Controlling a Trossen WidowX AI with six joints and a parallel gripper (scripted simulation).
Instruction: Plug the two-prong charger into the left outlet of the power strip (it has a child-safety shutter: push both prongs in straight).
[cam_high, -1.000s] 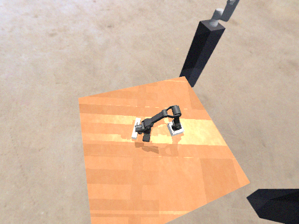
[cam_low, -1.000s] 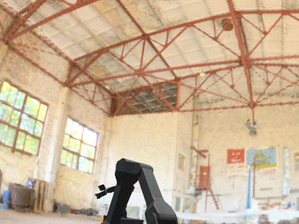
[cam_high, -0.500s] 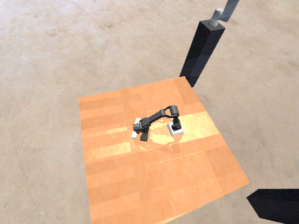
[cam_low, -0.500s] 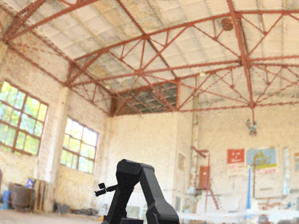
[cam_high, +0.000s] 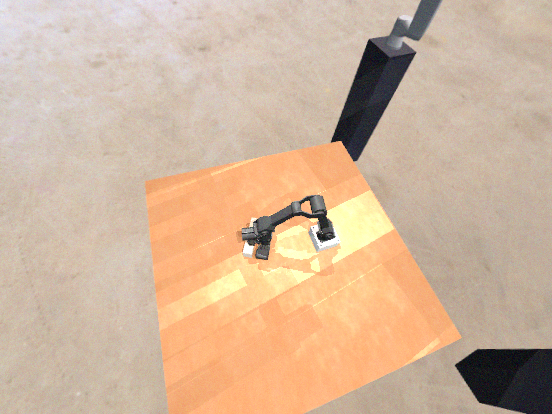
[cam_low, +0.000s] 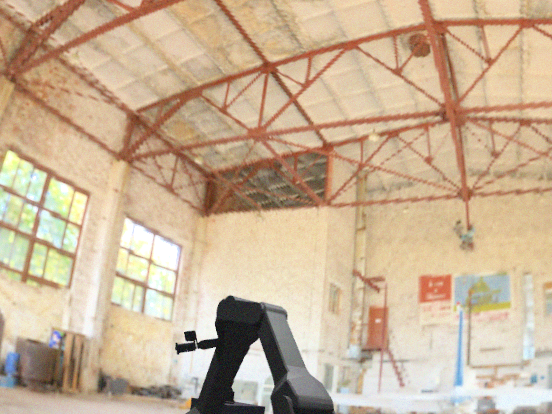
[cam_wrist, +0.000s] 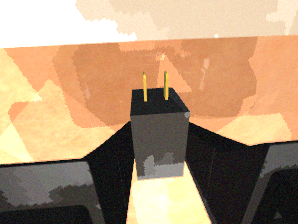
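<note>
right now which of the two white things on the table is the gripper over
The elongated white power strip on the table's left; the gripper, shut on the charger, hangs over it. The square white block carries the arm's base.

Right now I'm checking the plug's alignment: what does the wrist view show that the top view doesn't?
Only the wrist view shows the charger clamped in the gripper, both gold prongs pointing away from the camera. Only the top view shows the white power strip beside the gripper, the arm and its base. Both show the orange table.
</note>
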